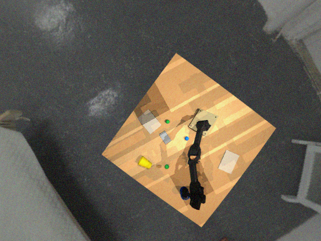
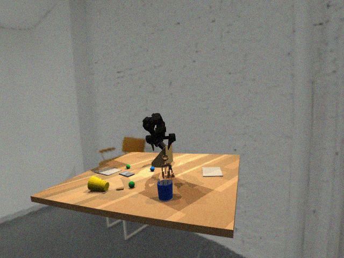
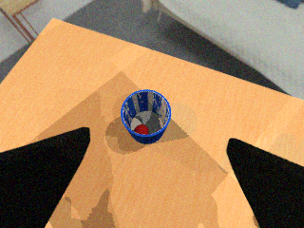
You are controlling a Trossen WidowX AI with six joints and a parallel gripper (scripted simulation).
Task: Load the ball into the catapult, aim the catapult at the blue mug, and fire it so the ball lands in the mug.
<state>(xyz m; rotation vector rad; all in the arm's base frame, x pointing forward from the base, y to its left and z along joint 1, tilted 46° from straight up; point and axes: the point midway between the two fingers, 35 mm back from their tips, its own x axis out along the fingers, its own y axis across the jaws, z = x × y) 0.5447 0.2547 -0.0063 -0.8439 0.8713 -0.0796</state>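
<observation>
The blue mug (image 1: 181,192) (image 2: 165,191) (image 3: 146,139) stands upright near the table's front edge. The red ball (image 3: 142,129) shows inside the mug in the wrist view, low down at its bottom. The small dark catapult (image 2: 167,171) stands behind the mug in the exterior view; its ring-tipped arm is raised. In the top view my arm mostly hides it. My gripper (image 2: 160,149) (image 3: 159,139) is open and empty, high above the table, with the mug seen between its fingers in the wrist view.
A yellow cup (image 1: 144,162) (image 2: 97,184) lies on its side. Two green balls (image 1: 167,121) (image 1: 166,166) and a blue ball (image 1: 186,138) (image 2: 152,169) lie on the table. A grey box (image 1: 165,137) and two pale flat pads (image 1: 153,125) (image 1: 228,161) lie farther out.
</observation>
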